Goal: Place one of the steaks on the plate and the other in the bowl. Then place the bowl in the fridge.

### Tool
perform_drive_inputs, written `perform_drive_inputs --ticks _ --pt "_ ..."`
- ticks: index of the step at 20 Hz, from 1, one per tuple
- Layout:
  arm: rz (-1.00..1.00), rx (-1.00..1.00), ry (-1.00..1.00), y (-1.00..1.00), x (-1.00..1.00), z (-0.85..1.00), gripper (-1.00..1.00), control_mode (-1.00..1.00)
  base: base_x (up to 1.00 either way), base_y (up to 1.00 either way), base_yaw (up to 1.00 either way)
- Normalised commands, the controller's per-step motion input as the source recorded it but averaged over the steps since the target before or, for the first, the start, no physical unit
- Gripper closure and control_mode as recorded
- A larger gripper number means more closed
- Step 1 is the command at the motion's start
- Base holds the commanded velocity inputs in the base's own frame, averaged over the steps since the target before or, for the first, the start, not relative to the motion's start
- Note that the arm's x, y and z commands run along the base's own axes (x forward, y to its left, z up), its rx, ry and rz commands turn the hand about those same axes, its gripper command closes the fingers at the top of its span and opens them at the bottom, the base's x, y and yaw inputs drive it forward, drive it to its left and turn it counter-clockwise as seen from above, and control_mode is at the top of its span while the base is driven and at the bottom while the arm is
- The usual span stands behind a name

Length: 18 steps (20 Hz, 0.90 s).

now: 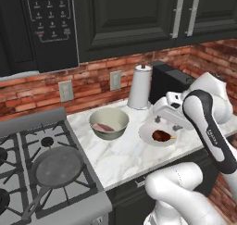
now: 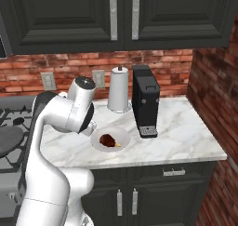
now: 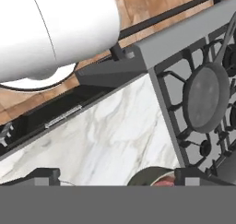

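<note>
white arm links fill the near corner of both base views, and past them the marble tabletop (image 1: 115, 154) carries everything the task needs. one steak (image 1: 102, 127) lies inside the bowl (image 1: 109, 123), which sits just beside the stove (image 1: 28, 140). the other steak (image 1: 160, 136) looks darker and rests on the plate (image 1: 147, 135), to the right of the bowl and near the tabletop's front edge. so both placings look done, and the bowl's trip to the fridge is the step left.

several things could go wrong here. the bowl is deep with a thin rim, so a pinch on the rim alone could let it tilt and tip the steak out. it also stands near the pan (image 1: 59, 166) on the stove, and a wide swing of the arm could knock either one. the plate lies close by too, so a low pass could push it over the edge.

the gripper (image 3: 117, 179) hangs above the tabletop with its fingers (image 3: 44, 176) spread wide and nothing between them, touching nothing. the bowl's rim and a bit of pink meat peek in at the bottom of the hand view, between the tips.
</note>
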Motion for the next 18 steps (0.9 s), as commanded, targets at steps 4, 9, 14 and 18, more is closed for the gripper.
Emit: perform_drive_inputs --ticks 4,9,14,18 --pt "-0.04 0.0 0.0 0.19 0.28 -0.02 -1.0 -1.0 0.0 0.0 0.0" --pt "-0.05 0.0 -0.01 0.21 0.33 -0.1 -1.0 -1.0 0.0 0.0 0.0" --pt "-0.01 0.0 0.03 0.11 0.51 -0.11 -1.0 -1.0 0.0 0.0 0.0" --pt "0.0 0.0 0.08 0.01 0.57 -0.15 -1.0 -1.0 0.0 0.0 0.0"
